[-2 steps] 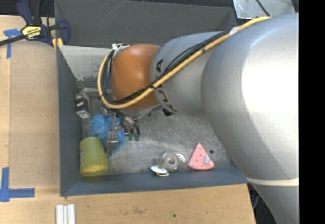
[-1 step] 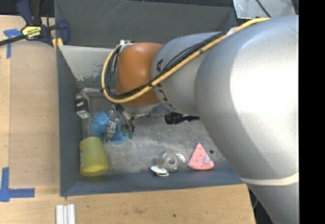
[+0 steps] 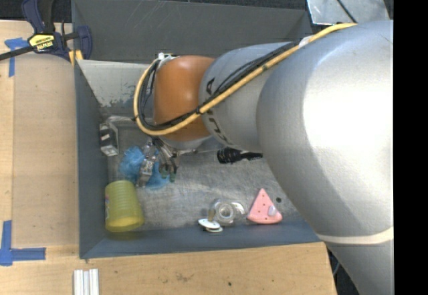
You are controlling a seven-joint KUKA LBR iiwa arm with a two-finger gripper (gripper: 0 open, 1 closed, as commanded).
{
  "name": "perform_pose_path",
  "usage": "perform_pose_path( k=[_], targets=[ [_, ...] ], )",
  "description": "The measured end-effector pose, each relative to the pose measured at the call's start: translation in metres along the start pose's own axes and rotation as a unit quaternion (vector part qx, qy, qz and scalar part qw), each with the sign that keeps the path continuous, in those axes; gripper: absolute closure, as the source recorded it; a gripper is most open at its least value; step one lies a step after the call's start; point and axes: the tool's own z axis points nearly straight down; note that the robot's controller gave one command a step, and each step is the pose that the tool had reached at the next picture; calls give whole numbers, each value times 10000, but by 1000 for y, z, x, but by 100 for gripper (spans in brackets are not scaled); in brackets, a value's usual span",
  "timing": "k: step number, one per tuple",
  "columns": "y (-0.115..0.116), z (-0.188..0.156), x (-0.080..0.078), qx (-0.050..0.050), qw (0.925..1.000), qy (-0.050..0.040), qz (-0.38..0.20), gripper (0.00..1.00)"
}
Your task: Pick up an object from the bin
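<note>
Nearest, along the bottom wall of the bin (image 3: 91,173), a yellow ribbed cup (image 3: 123,205) lies on its side in the lower-left corner, probably rolled there until the walls stopped it. To its right a small clear ring (image 3: 225,213) and a pink wedge (image 3: 265,208) lie flat and apart, loose as dropped things settle. Further in, left of centre, lies a crumpled blue thing (image 3: 136,164), and the gripper (image 3: 160,164) sits low right at its right edge, seemingly touching it. That makes the blue thing the likeliest pick, since it is soft, bunched and clear of the walls. Whether the gripper is open or closed, or has hold of anything, cannot be told, because the orange cover (image 3: 177,96) and the thick grey arm (image 3: 321,120) from the right hide much of it. Just right of the gripper is a small black piece (image 3: 234,155). A clear angular piece (image 3: 108,138) lies further back by the left wall.
</note>
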Motion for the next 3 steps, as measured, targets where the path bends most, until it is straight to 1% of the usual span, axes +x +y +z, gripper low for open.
perform_pose_path(
  k=[2, 3],
  targets=[
    [0, -4, 0, 12, 10000, -10, -8, 100],
    [-1, -11, 0, 36, 10000, 2, -8, 100]
  ],
)
